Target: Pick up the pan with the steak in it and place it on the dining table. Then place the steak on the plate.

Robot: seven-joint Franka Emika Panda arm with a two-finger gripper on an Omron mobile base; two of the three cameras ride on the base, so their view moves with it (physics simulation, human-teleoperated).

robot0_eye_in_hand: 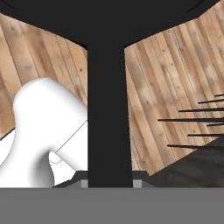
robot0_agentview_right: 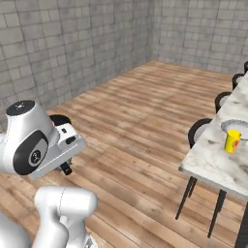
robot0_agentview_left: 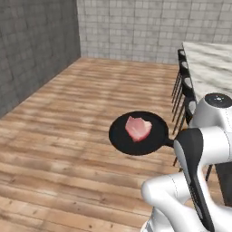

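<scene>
The black pan [robot0_agentview_left: 122, 136] hangs in the air over the wooden floor, with the pink steak [robot0_agentview_left: 138, 128] lying in its middle. Its thin handle [robot0_eye_in_hand: 109, 109] runs straight down the hand view into my gripper [robot0_eye_in_hand: 110, 183], which is shut on it. In the left base view my own wrist hides the fingers. A sliver of the pan [robot0_agentview_right: 60, 119] peeks out behind my arm in the right base view. The dining table [robot0_agentview_right: 213, 157] with its marble top stands to the right, and the pale plate [robot0_agentview_right: 238, 126] lies on it at the frame's edge.
A small yellow object [robot0_agentview_right: 232, 140] stands on the table beside the plate. Black stools [robot0_agentview_left: 185, 86] line the table's near side [robot0_agentview_left: 210, 63]. Grey tiled walls close off the far and left sides, with open wooden floor [robot0_agentview_left: 68, 113] between.
</scene>
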